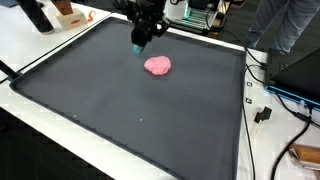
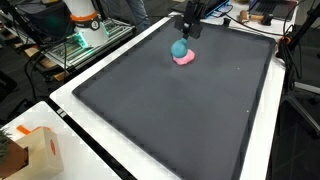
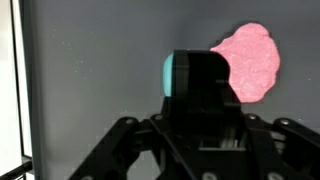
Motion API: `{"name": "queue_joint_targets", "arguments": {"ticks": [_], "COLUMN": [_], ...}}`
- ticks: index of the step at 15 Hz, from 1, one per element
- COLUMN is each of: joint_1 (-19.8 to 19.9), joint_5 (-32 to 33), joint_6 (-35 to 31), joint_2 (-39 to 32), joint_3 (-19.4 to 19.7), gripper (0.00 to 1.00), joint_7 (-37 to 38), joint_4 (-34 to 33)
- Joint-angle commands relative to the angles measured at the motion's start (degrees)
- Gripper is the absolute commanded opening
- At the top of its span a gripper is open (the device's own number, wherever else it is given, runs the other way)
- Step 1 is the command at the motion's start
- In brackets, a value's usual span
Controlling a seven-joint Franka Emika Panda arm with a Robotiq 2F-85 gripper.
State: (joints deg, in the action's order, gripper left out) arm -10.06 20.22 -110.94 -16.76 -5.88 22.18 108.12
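Wrist view: gripper [image 3: 190, 85] pinching a teal ball [image 3: 171, 74], only an edge of it showing past the fingers. Pink lump [image 3: 250, 60] lies on the black mat [image 3: 90, 70] just beside. In both exterior views the ball hangs right next to the lump, near the mat's far side; touching or not, can't tell. White bench [image 1: 35, 50] around the mat. Judgement: hold the squeeze steady, move slowly and vertically, and avoid smearing the soft lump.

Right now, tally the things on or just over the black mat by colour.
pink lump: 1
teal piece: 1
Total: 2
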Motion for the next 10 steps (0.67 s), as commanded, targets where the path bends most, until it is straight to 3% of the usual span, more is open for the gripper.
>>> {"name": "queue_joint_targets", "arguments": {"ticks": [1, 5, 10], "joint_1": [1.9, 3.0, 3.3], "joint_5": [-8.2, -16.7, -22.7], "joint_6": [-4.8, -5.5, -4.4], "joint_2": [6.3, 9.9, 13.5], "joint_3": [-0.6, -0.6, -0.4], "gripper": [0.25, 0.25, 0.25], "joint_7": [-8.1, -16.3, -21.0], "joint_4": [5.7, 7.9, 10.0]}}
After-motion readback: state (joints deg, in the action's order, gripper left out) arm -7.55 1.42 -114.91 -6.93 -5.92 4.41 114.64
